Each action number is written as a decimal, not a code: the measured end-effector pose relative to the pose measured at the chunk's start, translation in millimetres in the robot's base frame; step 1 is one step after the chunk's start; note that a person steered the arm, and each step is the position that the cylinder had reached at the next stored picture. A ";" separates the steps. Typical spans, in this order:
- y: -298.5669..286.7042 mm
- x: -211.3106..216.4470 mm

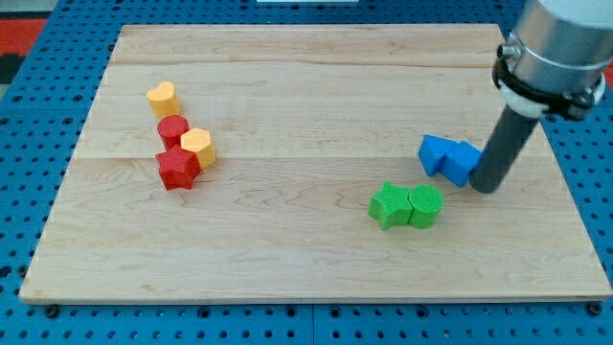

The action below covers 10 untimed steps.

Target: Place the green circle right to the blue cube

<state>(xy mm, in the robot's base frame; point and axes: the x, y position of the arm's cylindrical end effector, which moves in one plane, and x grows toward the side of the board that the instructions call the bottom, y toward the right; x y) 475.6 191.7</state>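
Note:
The green circle (426,206) lies on the wooden board (306,105) at the view's lower right, touching a green star-like block (390,205) on its left. The blue cube (464,161) sits just above and to the right of it, touching another blue block (437,153) on its left. My tip (487,188) is at the blue cube's right side, right against it, and up and to the right of the green circle.
At the view's left stands a cluster: a yellow heart-like block (163,97), a red cylinder (173,128), a yellow hexagon-like block (198,146) and a red star-like block (177,168). The arm's grey body (556,48) fills the view's top right corner.

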 end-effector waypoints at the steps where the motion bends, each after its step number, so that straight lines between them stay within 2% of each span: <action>1: -21.9 -30.4; 2: 13.8 1.7; 3: -49.9 -5.0; 4: -123.4 -29.7; 5: -129.2 -54.3; 6: -66.1 -77.9; 7: -77.9 -71.0; 8: -133.7 -56.9; 9: -112.4 -21.1; 10: -37.0 -19.8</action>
<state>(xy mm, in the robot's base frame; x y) 455.8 154.7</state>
